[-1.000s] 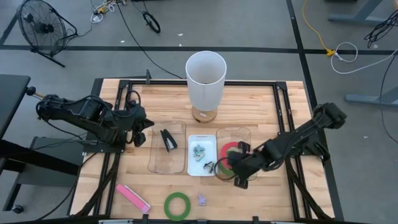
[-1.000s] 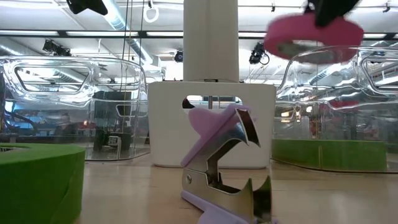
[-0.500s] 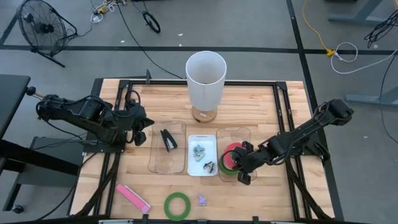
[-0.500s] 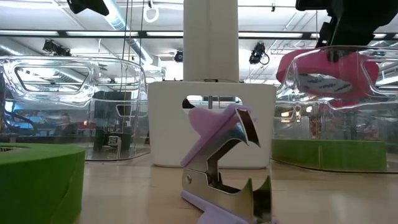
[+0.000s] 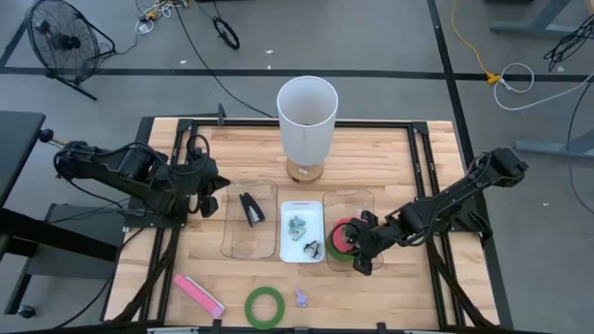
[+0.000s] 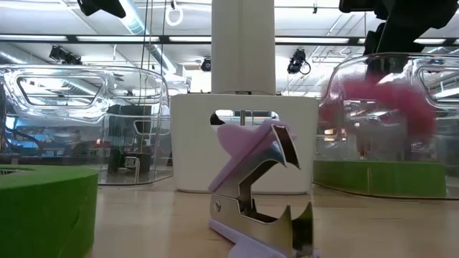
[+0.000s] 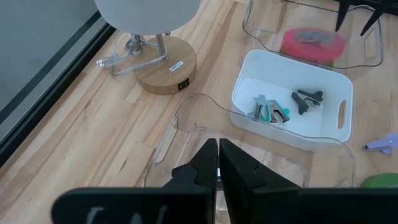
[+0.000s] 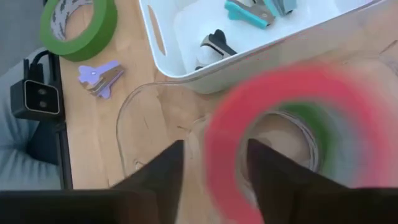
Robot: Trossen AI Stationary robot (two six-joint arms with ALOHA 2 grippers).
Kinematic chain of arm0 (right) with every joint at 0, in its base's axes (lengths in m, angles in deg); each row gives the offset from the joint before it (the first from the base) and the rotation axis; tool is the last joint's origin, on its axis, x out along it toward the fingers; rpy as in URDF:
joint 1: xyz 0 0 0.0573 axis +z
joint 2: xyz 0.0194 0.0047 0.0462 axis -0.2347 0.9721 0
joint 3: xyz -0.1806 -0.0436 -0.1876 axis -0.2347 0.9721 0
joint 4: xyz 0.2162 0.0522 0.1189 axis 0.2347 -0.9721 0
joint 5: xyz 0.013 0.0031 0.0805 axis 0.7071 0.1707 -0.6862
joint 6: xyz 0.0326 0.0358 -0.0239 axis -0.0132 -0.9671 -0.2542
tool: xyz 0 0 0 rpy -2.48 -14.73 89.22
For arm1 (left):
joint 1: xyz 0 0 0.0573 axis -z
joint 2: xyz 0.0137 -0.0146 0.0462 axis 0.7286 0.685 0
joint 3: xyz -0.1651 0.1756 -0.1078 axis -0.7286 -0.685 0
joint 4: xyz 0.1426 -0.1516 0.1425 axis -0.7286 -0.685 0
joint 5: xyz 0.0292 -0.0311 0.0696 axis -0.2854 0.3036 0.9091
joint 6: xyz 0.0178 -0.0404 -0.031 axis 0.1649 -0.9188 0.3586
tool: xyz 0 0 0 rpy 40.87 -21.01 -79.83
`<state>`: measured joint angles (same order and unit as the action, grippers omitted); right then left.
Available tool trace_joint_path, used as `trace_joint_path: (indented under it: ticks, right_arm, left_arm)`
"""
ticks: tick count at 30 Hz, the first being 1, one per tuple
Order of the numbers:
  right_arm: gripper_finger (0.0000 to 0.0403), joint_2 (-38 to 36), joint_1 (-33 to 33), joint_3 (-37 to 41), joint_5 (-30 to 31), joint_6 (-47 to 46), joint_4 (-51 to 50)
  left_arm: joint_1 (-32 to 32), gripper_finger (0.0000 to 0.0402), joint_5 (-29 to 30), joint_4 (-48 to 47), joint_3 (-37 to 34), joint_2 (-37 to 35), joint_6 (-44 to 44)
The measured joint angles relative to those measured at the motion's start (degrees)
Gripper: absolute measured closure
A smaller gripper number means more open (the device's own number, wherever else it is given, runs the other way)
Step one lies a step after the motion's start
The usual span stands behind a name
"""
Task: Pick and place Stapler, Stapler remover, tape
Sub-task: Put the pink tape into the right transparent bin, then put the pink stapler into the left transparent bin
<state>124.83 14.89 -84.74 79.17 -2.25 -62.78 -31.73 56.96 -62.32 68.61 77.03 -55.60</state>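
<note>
High view: nearest lie a green tape ring [image 5: 264, 306] and lilac staple remover [image 5: 301, 298]. Farther, the right gripper [image 5: 358, 243], fingers apart, hangs over the clear right bin [image 5: 348, 197], where the red tape [image 5: 342, 236], blurred, seems loose above another green ring. Left gripper [image 5: 214, 192], fingers together, waits at the left.

Right gripper [image 8: 211, 171] fingers spread apart above clear container [image 8: 134, 112]. Blurred red tape ring [image 8: 292, 134] just beyond fingertips, not gripped, over green tape ring [image 8: 309, 127] inside container. White tray [image 8: 186, 68] beside container, holding staple removers [image 8: 249, 9]. Purple staple remover [image 8: 99, 78] and second green tape ring [image 8: 78, 25] on wooden table [image 8: 93, 143].
</note>
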Motion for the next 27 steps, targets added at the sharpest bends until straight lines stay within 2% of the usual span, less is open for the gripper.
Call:
trace_joint_path:
  ticks: [2,5,10,14,17,21,27]
  right_arm:
    - [0.0204,0.0,0.0,0.0,0.0,0.0,0.1]
    - [0.0197,0.02,0.0,0.0,0.2,0.0,0.11]
    - [0.0218,0.02,0.0,0.0,1.95,0.53,1.11]
    - [0.0239,0.02,0.0,0.0,1.93,3.44,6.1]
    - [0.0252,0.02,0.0,0.0,1.29,5.37,11.44]
    - [0.0266,0.02,0.0,0.0,0.87,8.64,18.11]
    - [0.0277,0.04,0.21,0.0,0.85,11.23,22.87]
  left_arm:
    - [-0.01,0.0383,0.0,0.0,0.0,0.0,-0.01]
    - [-0.01,0.0383,0.0,0.0,0.0,0.0,-0.01]
    - [0.01,0.0383,-0.02,0.0,0.0,0.0,-0.08]
    - [0.01,0.0383,-0.06,0.0,0.0,0.0,-2.27]
    - [-0.01,0.0383,-2.33,0.27,-0.01,0.92,-4.82]
    - [1.54,0.0383,-5.96,0.29,-0.02,4.22,-7.25]
    - [7.98,0.0383,-6.77,1.26,-0.02,12.43,-7.46]
